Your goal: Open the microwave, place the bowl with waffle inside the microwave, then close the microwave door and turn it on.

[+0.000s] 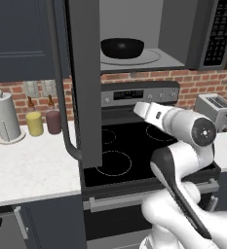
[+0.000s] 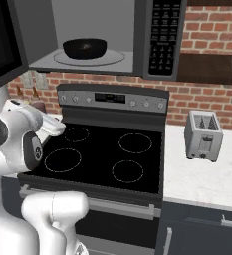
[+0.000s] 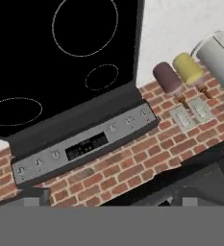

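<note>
The microwave hangs above the stove with its cavity open. The microwave door is swung fully out to the left, its long bar handle facing left. The black bowl sits on the round turntable inside; I cannot make out the waffle in it. My hand hovers over the cooktop, below the cavity and just right of the door. In the hand view the gripper is open, its fingertips wide apart, nothing between them, facing the brick backsplash.
A black cooktop with its control panel lies under the microwave. A silver toaster stands on the right counter. A paper towel roll, a yellow canister and a maroon canister stand at the left.
</note>
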